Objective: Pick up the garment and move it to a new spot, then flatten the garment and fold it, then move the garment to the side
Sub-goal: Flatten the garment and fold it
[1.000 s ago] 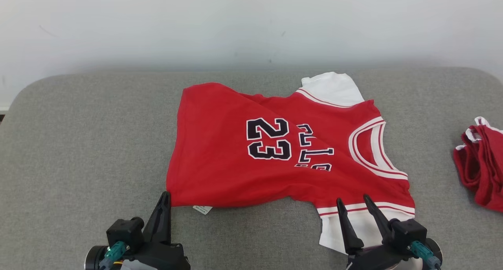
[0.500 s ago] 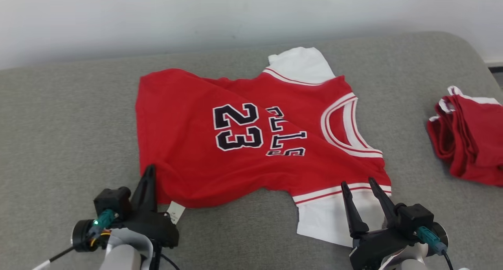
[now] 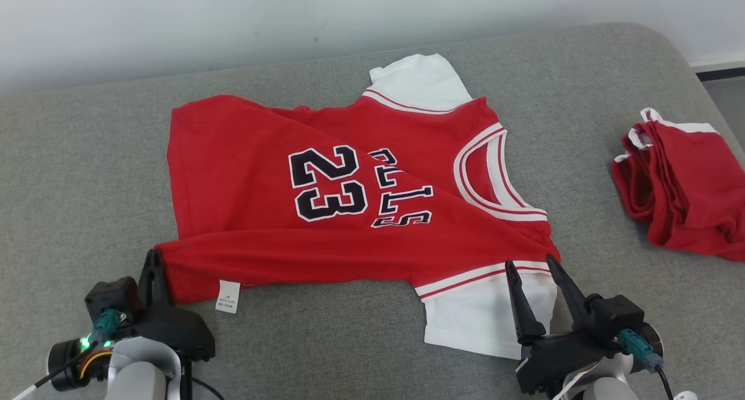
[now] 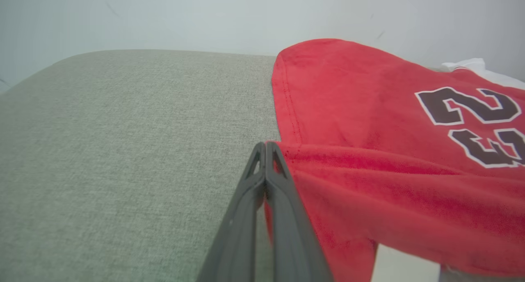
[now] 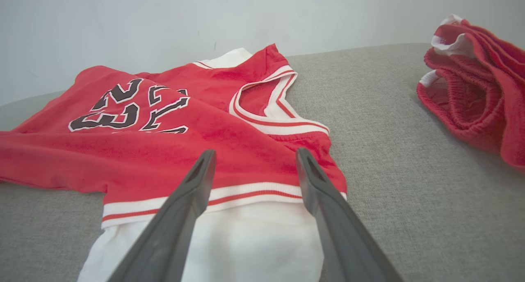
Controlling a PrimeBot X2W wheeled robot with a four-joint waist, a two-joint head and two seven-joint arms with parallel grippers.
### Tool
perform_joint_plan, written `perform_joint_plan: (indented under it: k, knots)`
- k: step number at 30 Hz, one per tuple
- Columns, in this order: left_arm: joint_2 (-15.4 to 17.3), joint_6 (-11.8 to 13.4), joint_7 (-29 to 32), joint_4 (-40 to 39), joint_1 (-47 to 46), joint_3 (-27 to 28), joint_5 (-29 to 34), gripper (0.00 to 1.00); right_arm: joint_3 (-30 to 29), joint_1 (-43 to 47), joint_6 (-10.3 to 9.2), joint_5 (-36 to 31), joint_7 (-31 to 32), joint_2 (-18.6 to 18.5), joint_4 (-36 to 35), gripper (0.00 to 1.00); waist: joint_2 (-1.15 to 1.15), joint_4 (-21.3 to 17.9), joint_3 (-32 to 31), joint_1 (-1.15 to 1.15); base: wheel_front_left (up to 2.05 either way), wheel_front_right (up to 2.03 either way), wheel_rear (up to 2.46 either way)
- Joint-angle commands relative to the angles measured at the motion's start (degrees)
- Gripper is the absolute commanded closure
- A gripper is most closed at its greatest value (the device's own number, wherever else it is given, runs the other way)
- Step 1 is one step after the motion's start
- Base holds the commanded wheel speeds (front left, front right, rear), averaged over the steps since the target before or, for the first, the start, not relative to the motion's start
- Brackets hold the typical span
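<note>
Jersey: spread on the middle of the cushion, near hem folded over
Left gripper: fingers pinched shut on its front-left hem corner
Right gripper: fingers wide apart above the white sleeve, holding nothing
Risk: a one-sided pull may skew the jersey; the thin pinch could slip

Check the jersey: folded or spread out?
Spread out, not folded: the jersey lies front up with the 23 showing. One hem corner is pinched in the shut left gripper, which ridges the near edge; no fold made yet.
</note>
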Motion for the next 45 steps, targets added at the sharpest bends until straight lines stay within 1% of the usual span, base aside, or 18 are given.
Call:
perform_joint_plan:
  k: [1, 3, 4, 5, 6, 8, 12, 19, 25, 30, 35, 40, 45]
  knots:
    - [0.32, -0.42, -0.16, 0.88, 0.10, 0.30, 0.34, 1.00, 0.17, -0.15, -0.16, 0.08, 0.03, 0.20, -0.05, 0.00, 0.00, 0.12, -0.07, -0.01, 0.00, 0.00, 0.00]
    - [0.16, -0.75, -0.16, 1.31, -0.01, 0.48, 0.71, 1.00, 0.29, -0.14, -0.16, -0.09, 0.03, 0.31, 0.04, 0.00, 0.00, 0.19, -0.27, -0.01, 0.00, 0.00, 0.00]
    - [-0.07, -0.65, -0.16, 1.48, 0.14, 0.64, 0.62, 0.88, 0.29, -0.13, -0.16, -0.08, 0.03, 0.27, 0.14, 0.00, 0.00, 0.25, -0.44, -0.01, 0.00, 0.00, 0.00]
    - [-0.28, -0.67, -0.16, 1.42, 0.32, 0.86, 0.46, 0.18, 0.33, -0.12, -0.16, -0.03, 0.03, 0.21, 0.23, 0.00, 0.00, 0.29, -0.64, -0.01, 0.00, 0.00, 0.00]
    - [-0.34, -0.82, -0.16, 1.35, 0.60, 1.08, 0.47, 0.00, 0.31, -0.08, -0.16, 0.05, 0.03, 0.12, 0.29, 0.00, 0.00, 0.34, -0.93, -0.01, 0.00, 0.00, 0.00]
    - [-0.63, -1.07, -0.16, 0.34, 1.21, 1.92, 0.25, 0.00, 0.16, 0.11, -0.16, 0.13, 0.03, 0.03, 0.19, 0.00, 0.00, 0.42, -1.48, -0.01, 0.00, 0.00, 0.00]
    - [-1.43, -0.59, -0.16, -3.67, 4.64, 3.60, 0.90, 0.00, -0.87, 1.17, -0.16, -0.60, 0.03, 0.22, -0.27, 0.00, 0.00, 0.64, -3.00, -0.01, 0.00, 0.00, 0.00]
    - [-2.35, -1.91, -0.16, -11.79, 12.42, 4.66, 3.76, 0.00, -4.35, 3.31, -0.16, -3.71, 0.03, 1.55, -3.66, 0.00, 0.00, 1.64, -5.65, -0.01, 0.00, 0.00, 0.00]
    - [-2.65, -2.69, -0.16, -16.74, 17.70, 4.54, 6.80, 0.00, -5.59, 4.39, -0.16, -5.81, 0.03, 2.53, -4.05, 0.00, 0.00, 2.67, -7.40, -0.01, 0.00, 0.00, 0.00]
    - [-2.85, -3.92, -0.16, -18.75, 22.22, 4.24, 8.66, 0.00, -5.68, 5.51, -0.16, -6.78, 0.03, 2.95, -3.73, 0.00, 0.00, 3.36, -9.52, -0.01, 0.00, 0.00, 0.00]
    - [-3.14, -4.85, -0.16, -20.39, 25.84, 3.80, 8.80, 0.00, -6.03, 7.07, -0.16, -7.69, 0.03, 3.23, -3.80, 0.00, 0.00, 4.05, -11.27, -0.01, 0.00, 0.00, 0.00]
    - [-3.26, -5.31, -0.16, -20.98, 26.91, 3.00, 9.50, 0.00, -5.69, 8.54, -0.16, -8.24, 0.03, 3.29, -3.42, 0.00, 0.00, 4.43, -12.28, -0.01, 0.00, 0.00, 0.00]
    - [-3.34, -5.82, -0.16, -20.62, 27.70, 2.55, 9.67, 0.00, -5.71, 9.93, -0.16, -7.38, 0.03, 3.30, -2.21, 0.00, 0.00, 4.23, -12.86, -0.01, 0.00, 0.00, 0.00]
